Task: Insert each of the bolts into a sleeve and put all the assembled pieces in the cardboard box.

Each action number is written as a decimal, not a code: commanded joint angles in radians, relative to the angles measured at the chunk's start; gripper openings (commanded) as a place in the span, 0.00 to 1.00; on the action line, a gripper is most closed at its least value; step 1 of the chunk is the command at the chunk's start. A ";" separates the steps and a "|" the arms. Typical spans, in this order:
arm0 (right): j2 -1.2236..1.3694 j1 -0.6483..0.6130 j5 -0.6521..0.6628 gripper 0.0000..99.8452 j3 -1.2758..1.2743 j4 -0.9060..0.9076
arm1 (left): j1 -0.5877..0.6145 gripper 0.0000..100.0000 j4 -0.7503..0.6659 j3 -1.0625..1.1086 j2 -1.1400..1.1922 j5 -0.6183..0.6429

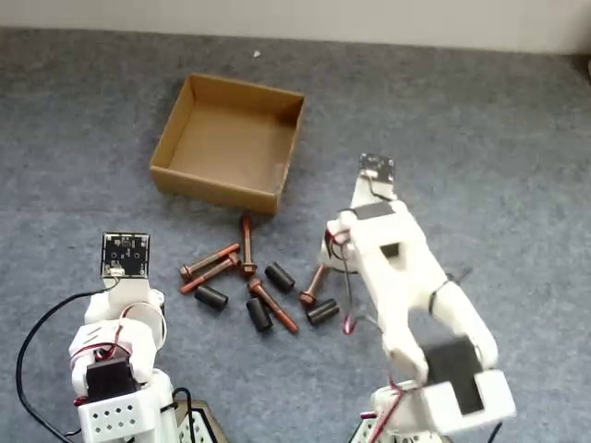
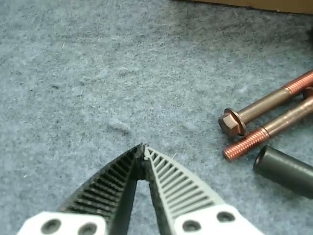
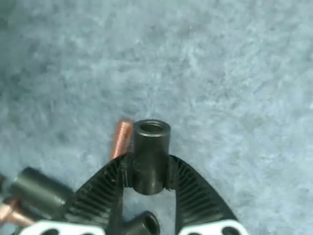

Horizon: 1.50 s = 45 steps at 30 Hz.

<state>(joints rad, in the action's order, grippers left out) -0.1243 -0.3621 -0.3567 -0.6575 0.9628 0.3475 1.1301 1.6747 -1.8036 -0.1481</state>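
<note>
My right gripper [image 3: 149,164] is shut on a black sleeve [image 3: 150,147], held upright with its open bore showing. A copper bolt tip [image 3: 121,138] lies just behind it on the carpet. Two more sleeves [image 3: 38,192] sit close to the fingers. My left gripper [image 2: 143,151] is shut with nothing in it, low over bare carpet. Beside it lie two bolts [image 2: 264,104] and a sleeve [image 2: 283,169]. From above, several bolts [image 1: 211,259] and sleeves [image 1: 211,297] lie scattered between the arms. The cardboard box [image 1: 277,189] stands empty behind them.
Grey carpet covers the whole table. The right arm [image 1: 406,277] stretches over the right edge of the pile. The left arm [image 1: 125,314] stands at the lower left. Open carpet lies to the right of the box.
</note>
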 commanded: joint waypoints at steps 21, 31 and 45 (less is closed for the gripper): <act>-0.073 0.097 0.322 0.05 -0.225 -0.194 | 0.013 0.01 -0.017 0.012 -0.007 -0.008; 0.027 0.097 0.325 0.12 -0.082 -0.116 | 0.013 0.01 -0.017 0.012 -0.007 -0.008; -0.305 0.099 0.322 0.00 -0.183 -0.084 | 0.015 0.01 -0.011 -0.033 -0.007 -0.097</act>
<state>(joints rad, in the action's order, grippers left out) -0.3007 -0.2762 -0.0361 -0.8186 0.8707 0.3475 1.1301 1.6763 -1.8036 -0.1511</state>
